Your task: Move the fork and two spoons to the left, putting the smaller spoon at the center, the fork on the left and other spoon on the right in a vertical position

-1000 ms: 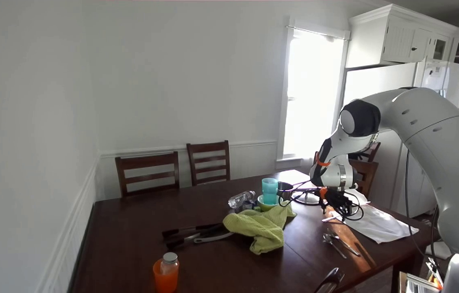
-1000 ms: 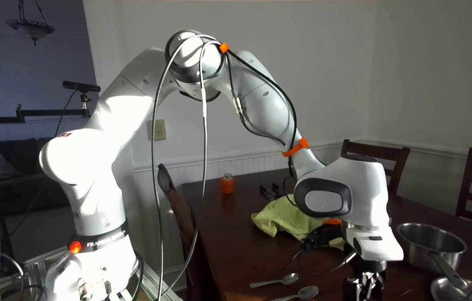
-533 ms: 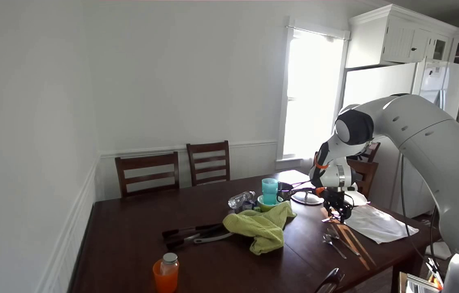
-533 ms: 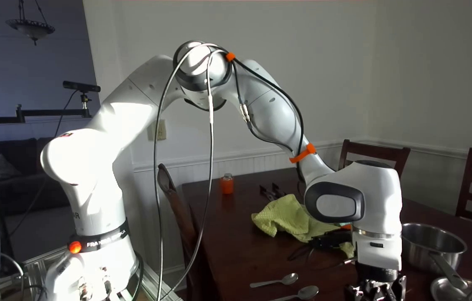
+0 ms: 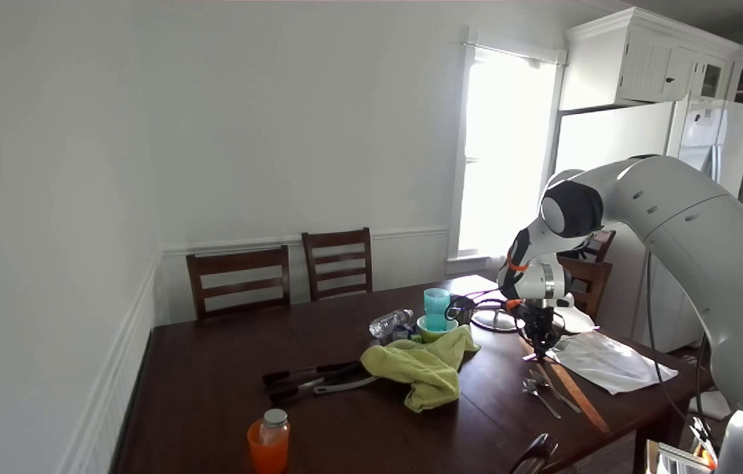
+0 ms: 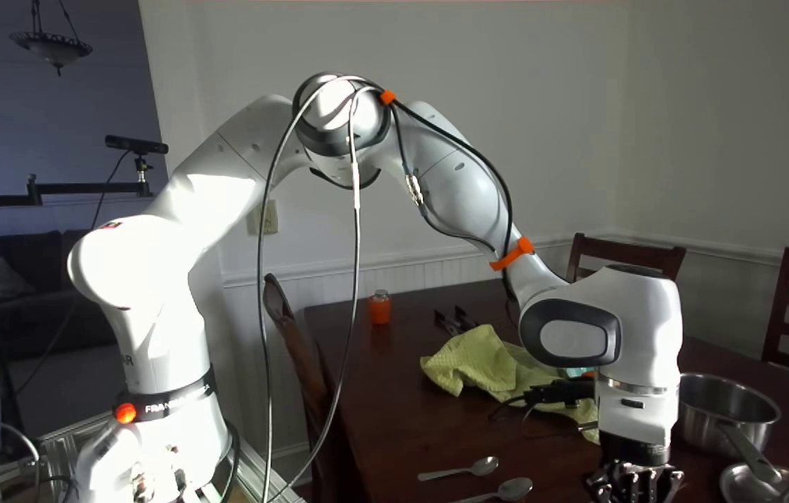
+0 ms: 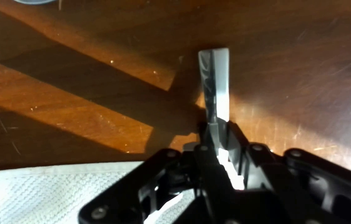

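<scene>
The claw (image 7: 220,132) pinches the handle of the fork (image 7: 219,84), both fingers pressed close around the metal. The handle's blunt end sticks out past the fingertips, while the fork's other end is hidden under the claw in the wrist view. Whether the fork touches the table (image 7: 287,46) below the claw, I cannot tell. A white cloth (image 7: 54,193) lies just beside the claw. In an exterior view, one spoon (image 6: 467,469) and another spoon (image 6: 506,490) lie on the table between the claw and the arm's base (image 6: 149,440), near each other but apart. Which is the smaller I cannot tell. A pot (image 6: 722,413) and a rumpled green towel (image 6: 478,363) are on the table too, both apart from the claw.
</scene>
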Available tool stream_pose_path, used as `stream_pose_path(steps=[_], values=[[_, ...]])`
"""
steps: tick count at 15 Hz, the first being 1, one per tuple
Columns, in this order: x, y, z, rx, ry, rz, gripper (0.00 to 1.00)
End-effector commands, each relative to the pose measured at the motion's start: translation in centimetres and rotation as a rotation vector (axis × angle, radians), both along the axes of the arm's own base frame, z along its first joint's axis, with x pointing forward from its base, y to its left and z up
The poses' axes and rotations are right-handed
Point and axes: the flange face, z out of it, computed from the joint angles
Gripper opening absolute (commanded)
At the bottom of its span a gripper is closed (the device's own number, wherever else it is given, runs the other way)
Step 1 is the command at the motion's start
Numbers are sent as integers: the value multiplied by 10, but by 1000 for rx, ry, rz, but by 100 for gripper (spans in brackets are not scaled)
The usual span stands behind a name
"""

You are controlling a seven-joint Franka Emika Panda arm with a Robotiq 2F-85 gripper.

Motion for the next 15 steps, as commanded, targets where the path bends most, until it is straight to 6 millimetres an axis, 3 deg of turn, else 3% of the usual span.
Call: stream_pose_path(steps=[1, 4, 9, 15], values=[[2, -5, -4, 25, 1, -18, 0], [0, -3, -1, 32, 3, -1, 4], [-10, 9, 25, 22, -18, 140, 4], [-26, 38, 54, 12, -48, 391, 4]])
